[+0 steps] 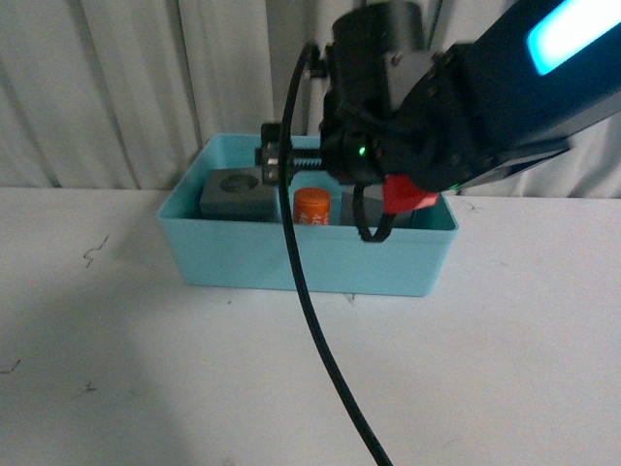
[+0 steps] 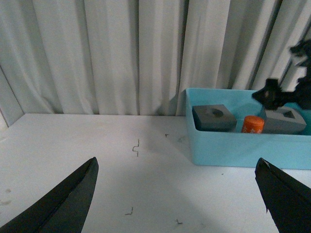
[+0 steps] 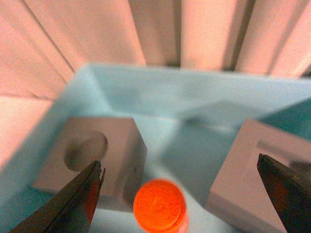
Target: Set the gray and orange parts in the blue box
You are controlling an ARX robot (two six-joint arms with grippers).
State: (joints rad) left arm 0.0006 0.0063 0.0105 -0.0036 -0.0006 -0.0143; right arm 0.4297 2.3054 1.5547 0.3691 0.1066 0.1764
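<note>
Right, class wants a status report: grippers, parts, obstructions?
Both grippers open, empty. Right gripper over blue box. Both gray cubes and orange cylinder inside. Nothing obstructing.

Two gray cubes point(image 3: 92, 160) point(image 3: 252, 170) flank the upright orange cylinder point(image 3: 160, 206) inside the blue box point(image 1: 301, 257).

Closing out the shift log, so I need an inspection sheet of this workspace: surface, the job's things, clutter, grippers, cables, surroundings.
Surface: white table, a few small dark specks and scuffs.
Job's things: blue box holds the gray cube with round hole, the orange cylinder upright beside it, and the gray cube with rectangular hole on the cylinder's other side.
Clutter: nothing seen apart from the specks.
Grippers: right gripper open above the orange cylinder, holding nothing; left gripper open over bare table, away from the box.
Cables: black cable hangs from the right arm across the box front.
Surroundings: white curtain behind the table.
</note>
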